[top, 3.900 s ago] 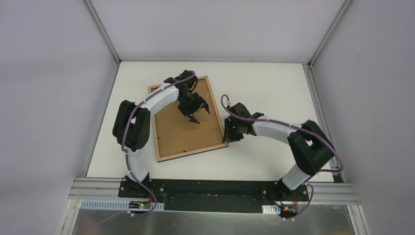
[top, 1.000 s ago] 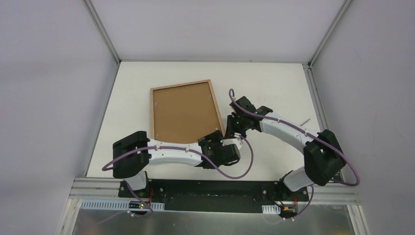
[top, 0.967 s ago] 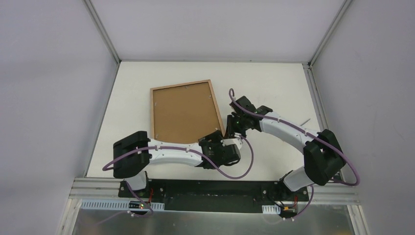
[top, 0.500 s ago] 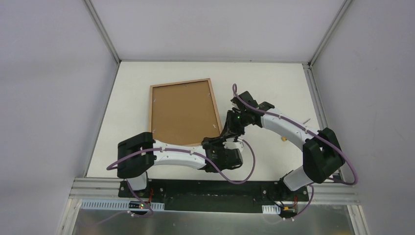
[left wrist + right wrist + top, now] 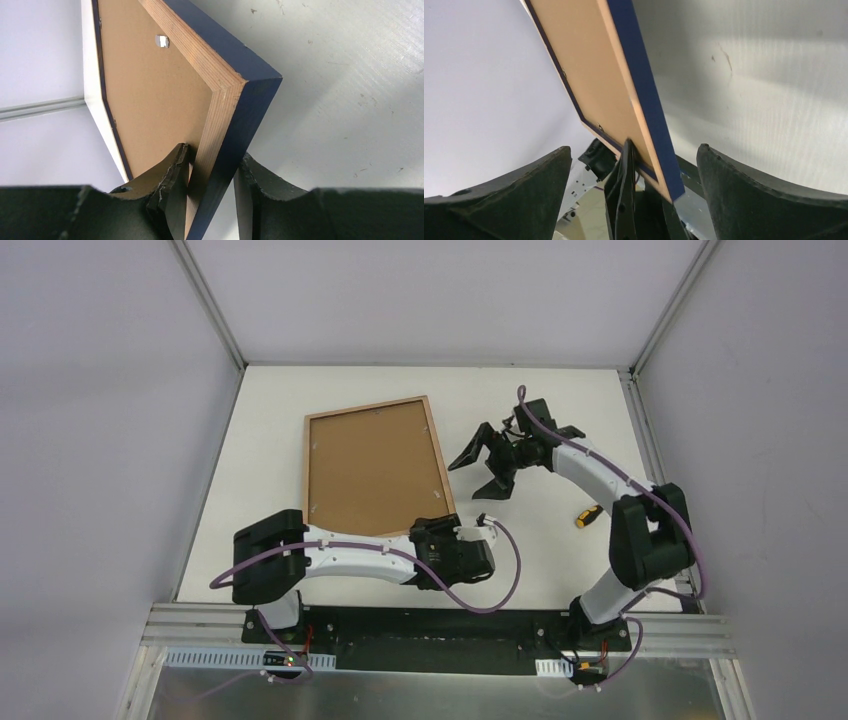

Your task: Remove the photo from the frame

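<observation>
The frame (image 5: 370, 465) shows its back: a light wood rim around brown backing board (image 5: 150, 90), with a navy outer edge (image 5: 250, 115). It is tilted, with its near right corner raised off the table. My left gripper (image 5: 440, 530) is shut on that corner, one finger on the back and the other on the navy edge (image 5: 212, 180). To the right of the frame my right gripper (image 5: 472, 478) hangs wide open and apart from it, holding nothing (image 5: 634, 175). The photo is hidden.
A small yellow and black screwdriver (image 5: 587, 515) lies on the white table (image 5: 560, 420) inside the bend of the right arm. Grey walls and metal rails close the table in at the back and both sides.
My right gripper has let go of the frame's right edge, opened wide and risen. My left gripper closed on the frame's near right corner. The screwdriver has come into view.
</observation>
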You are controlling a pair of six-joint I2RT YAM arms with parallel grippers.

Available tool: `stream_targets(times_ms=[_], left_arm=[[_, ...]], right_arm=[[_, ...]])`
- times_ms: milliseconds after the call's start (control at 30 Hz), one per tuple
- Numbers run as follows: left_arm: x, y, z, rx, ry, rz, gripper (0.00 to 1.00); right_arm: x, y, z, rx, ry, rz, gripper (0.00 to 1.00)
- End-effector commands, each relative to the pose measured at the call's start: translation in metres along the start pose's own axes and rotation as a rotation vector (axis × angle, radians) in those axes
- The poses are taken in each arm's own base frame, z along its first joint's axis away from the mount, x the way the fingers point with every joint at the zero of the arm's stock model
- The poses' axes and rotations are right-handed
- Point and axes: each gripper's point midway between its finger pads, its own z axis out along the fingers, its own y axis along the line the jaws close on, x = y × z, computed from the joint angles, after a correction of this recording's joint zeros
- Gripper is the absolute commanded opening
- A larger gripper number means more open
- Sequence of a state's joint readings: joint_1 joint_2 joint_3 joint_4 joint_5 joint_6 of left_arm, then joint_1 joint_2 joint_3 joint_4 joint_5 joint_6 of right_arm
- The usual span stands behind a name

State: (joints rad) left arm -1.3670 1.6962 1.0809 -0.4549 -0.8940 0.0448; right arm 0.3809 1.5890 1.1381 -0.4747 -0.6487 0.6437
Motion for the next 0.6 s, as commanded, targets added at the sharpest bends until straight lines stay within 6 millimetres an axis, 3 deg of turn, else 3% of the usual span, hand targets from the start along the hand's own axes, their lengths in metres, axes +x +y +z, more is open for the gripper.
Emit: stream_targets(times_ms=[0,233,400,567], left_arm=[[-0.023,0.018,-0.015,0.01,-0.075,-0.146,0.11],[-0.026,0.018,-0.017,0.027,-0.084,-0.179,0.11],[-0.029,0.017,-0.02,0.045,-0.094,-0.21,0.12],[-0.031,0.016,-0.021,0.058,-0.099,-0.233,0.13]], right_arm=[[-0.007,0.021,0.024,-0.127,0.089,0.082,0.99],[-0.001,0.042,0.061,-0.227,0.145,0.073,0.96],[-0.006,0.056,0.071,-0.355,0.171,0.095,0.86],[-0.011,0.069,0.074,-0.423,0.207,0.092,0.67]])
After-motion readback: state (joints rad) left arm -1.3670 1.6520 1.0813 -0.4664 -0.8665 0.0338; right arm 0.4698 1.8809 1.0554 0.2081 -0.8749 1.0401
